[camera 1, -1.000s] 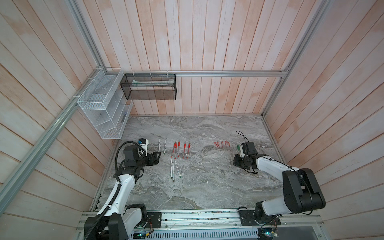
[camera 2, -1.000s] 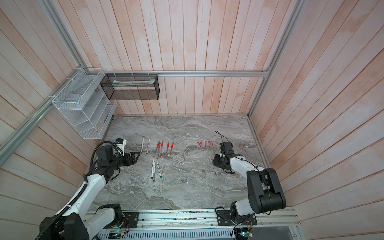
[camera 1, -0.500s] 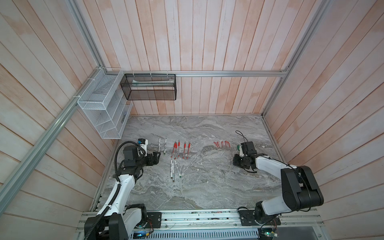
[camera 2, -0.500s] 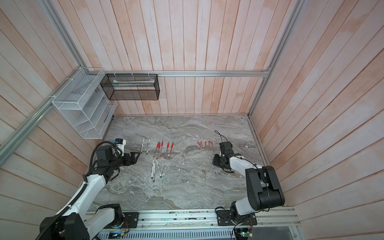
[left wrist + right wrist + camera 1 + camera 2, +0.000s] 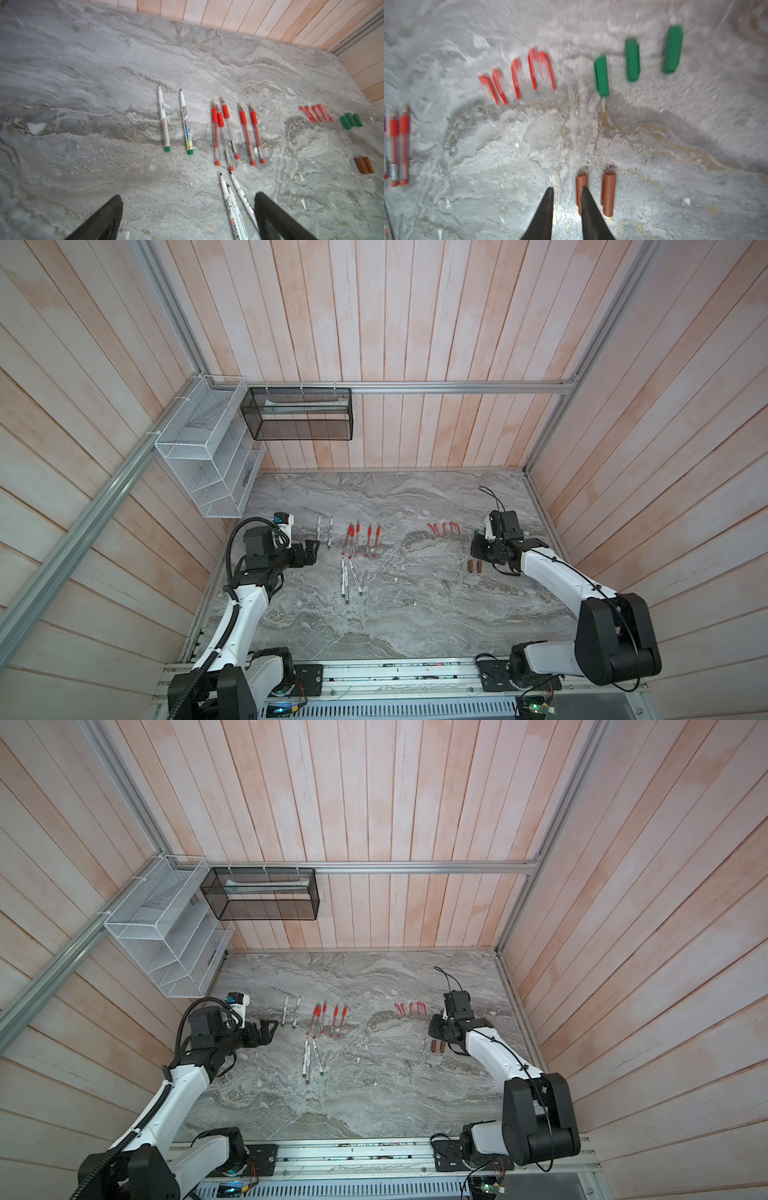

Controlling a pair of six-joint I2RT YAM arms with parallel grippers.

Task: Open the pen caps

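Pen caps lie loose on the marble table (image 5: 415, 614): several slim red caps (image 5: 444, 528) (image 5: 517, 76), three green caps (image 5: 632, 60) (image 5: 351, 120) and two brown caps (image 5: 475, 566) (image 5: 608, 193). My right gripper (image 5: 477, 549) (image 5: 566, 188) hovers just over the brown caps. Its jaws are open by a narrow gap with nothing between them, and one finger (image 5: 589, 207) covers part of a brown cap. My left gripper (image 5: 311, 553) (image 5: 187, 197) is wide open and empty at the left. It stands beside uncapped white markers (image 5: 234, 207).
Uncapped red pens (image 5: 361, 539) lie in a row mid-table, with two white markers (image 5: 324, 531) to their left and more markers (image 5: 349, 580) in front. A white wire rack (image 5: 208, 464) and a black mesh basket (image 5: 299, 414) hang on the back-left walls.
The left jaws have spread wider. The right jaws have parted from shut to a narrow gap. The left arm has stayed nearly in place, while the right gripper has risen.
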